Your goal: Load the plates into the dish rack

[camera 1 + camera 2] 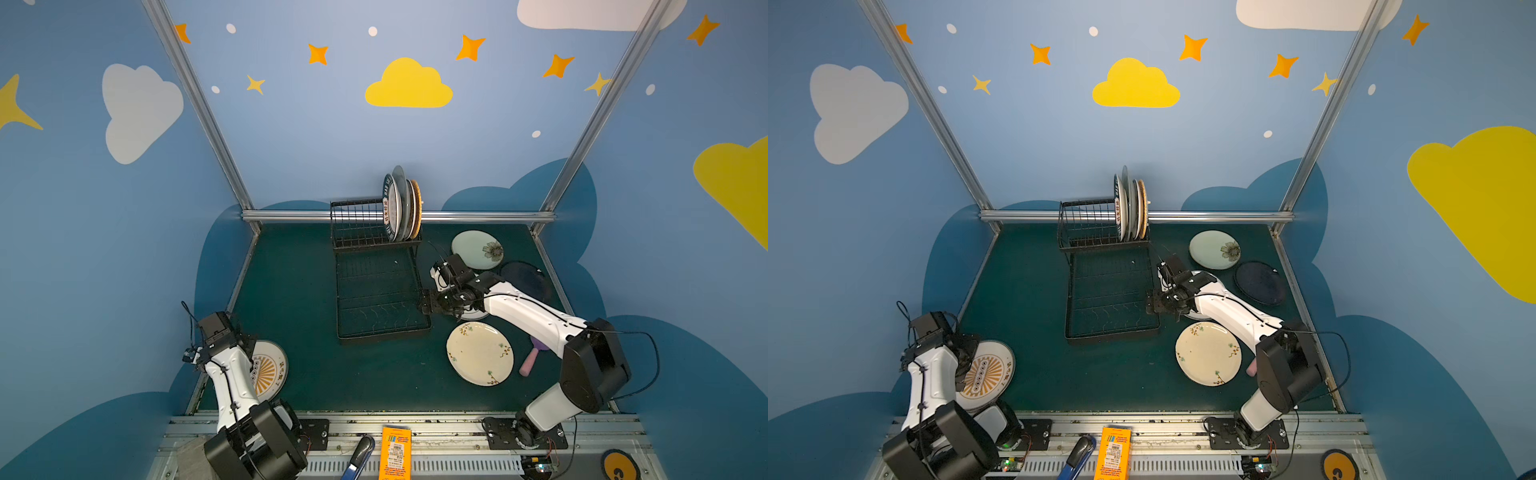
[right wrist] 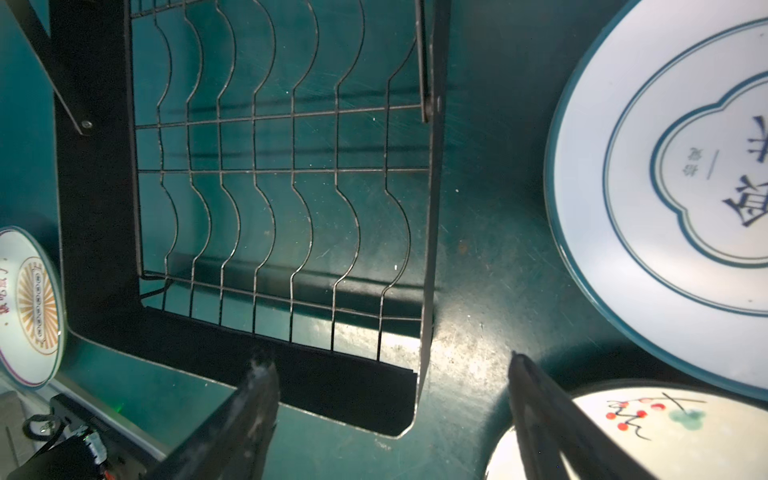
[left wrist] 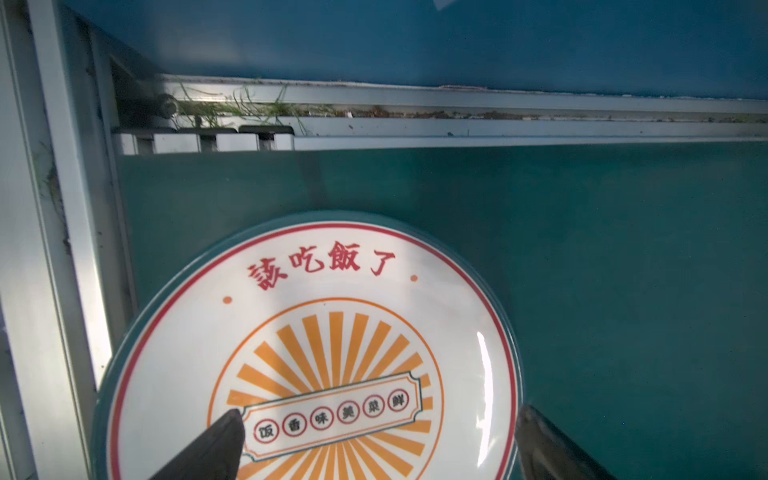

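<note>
A black wire dish rack [image 1: 382, 336] stands mid-tabletop. Its raised basket sits against the rear edge and its flat tray reaches toward the front. Several plates [image 1: 402, 210] stand on edge, packed together at the right end of the basket.

The other plates lie flat on the dark green tabletop [image 1: 299, 291]:
- A pale green plate with a dark flower [image 1: 473, 249] lies near the rear right corner.
- A dark navy plate [image 1: 525, 282] lies just in front of the green one, by the right edge.
- A cream plate with small floral sprigs [image 1: 480, 353] lies toward the front right.
- A white plate with a teal rim and dark lettering [image 2: 590, 208] lies between the cream plate and the green one, mostly hidden under the right arm in both top views.
- A white plate with an orange sunburst and red lettering [image 3: 316, 291] lies by the left edge, near the front corner.

The left gripper [image 3: 378, 436] hangs wide open over the sunburst plate. One finger is above the plate's face and the other is just past its rim, and it holds nothing. The right gripper [image 2: 390, 386] is also spread open and empty, above the tray's front right corner. A pink stick-like handle [image 1: 528, 363] lies just right of the cream plate.
</note>
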